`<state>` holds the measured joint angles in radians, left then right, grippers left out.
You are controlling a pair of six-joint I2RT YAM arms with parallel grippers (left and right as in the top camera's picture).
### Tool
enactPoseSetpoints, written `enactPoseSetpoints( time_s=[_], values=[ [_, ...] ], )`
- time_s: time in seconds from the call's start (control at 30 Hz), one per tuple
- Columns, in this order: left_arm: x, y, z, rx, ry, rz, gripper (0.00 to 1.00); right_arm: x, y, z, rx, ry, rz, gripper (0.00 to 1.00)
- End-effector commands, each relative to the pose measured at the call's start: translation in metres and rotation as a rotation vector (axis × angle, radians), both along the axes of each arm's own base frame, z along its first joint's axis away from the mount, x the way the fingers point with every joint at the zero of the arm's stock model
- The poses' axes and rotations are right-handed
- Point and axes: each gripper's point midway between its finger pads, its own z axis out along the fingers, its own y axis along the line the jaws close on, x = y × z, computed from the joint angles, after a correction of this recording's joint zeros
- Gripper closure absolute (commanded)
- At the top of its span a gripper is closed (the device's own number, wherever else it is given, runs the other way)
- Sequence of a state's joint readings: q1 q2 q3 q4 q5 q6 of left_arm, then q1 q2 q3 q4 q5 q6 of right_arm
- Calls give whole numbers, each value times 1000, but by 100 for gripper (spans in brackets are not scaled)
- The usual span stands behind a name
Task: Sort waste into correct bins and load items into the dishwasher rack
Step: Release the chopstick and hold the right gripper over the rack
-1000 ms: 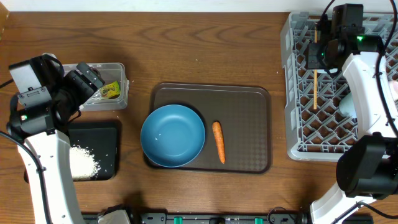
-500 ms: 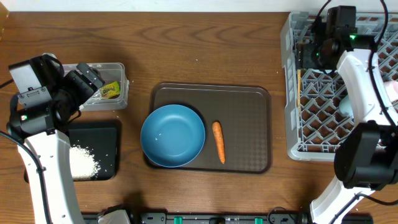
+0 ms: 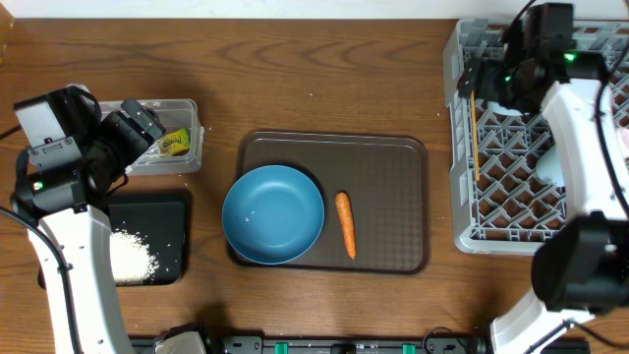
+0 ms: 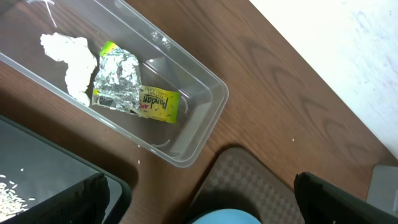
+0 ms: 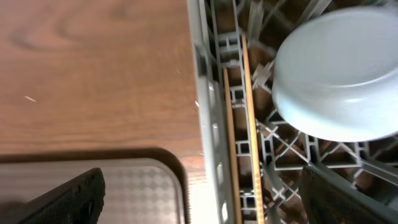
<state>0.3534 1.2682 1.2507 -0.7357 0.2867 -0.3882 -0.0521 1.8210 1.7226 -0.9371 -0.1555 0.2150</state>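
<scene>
My right gripper (image 3: 482, 81) (image 5: 205, 199) hangs open over the left wall of the grey dishwasher rack (image 3: 460, 197) (image 5: 208, 118). Nothing is between its fingers. The wooden chopsticks (image 3: 476, 138) (image 5: 250, 124) lie loose in the rack along that wall. An upturned light-blue bowl (image 5: 339, 74) rests beside them. My left gripper (image 3: 142, 128) (image 4: 199, 202) is open and empty above the clear tub (image 3: 189, 106) (image 4: 199, 106), which holds the silver wrapper (image 4: 118, 81) and the yellow-green packet (image 4: 158, 102). The rice (image 3: 130, 258) lies in the black tray (image 3: 175, 221). The blue bowl (image 3: 273, 214) and carrot (image 3: 345, 224) sit on the brown tray.
The brown serving tray (image 3: 393, 187) (image 5: 124, 186) lies mid-table between the bins and the rack. A crumpled white tissue (image 4: 68, 56) is also in the clear tub. Bare wooden table runs along the back.
My right gripper has opened and let go of the chopsticks. They shifted left and now lie along the rack's left wall. The left arm has not moved.
</scene>
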Motion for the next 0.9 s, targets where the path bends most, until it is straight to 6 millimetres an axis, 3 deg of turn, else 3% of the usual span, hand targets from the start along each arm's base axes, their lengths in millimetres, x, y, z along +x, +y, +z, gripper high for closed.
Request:
enactPoseSetpoints(
  time_s=[0.0, 0.13, 0.33, 0.5, 0.87],
  values=[
    [0, 0, -3, -3, 6, -7, 2, -5, -3, 58, 30, -131, -56, 1],
    [0, 0, -3, -3, 6, -7, 2, -9, -25, 72, -29, -168, -120, 1],
    [0, 0, -3, -3, 6, -7, 2, -18, -51, 59, -95, -118, -193, 1],
    [0, 0, -3, -3, 6, -7, 2, -23, -54, 48, -94, -84, -201, 1],
    [0, 0, -3, -3, 6, -7, 2, -26, -55, 46, -98, -71, -202, 1]
  ],
)
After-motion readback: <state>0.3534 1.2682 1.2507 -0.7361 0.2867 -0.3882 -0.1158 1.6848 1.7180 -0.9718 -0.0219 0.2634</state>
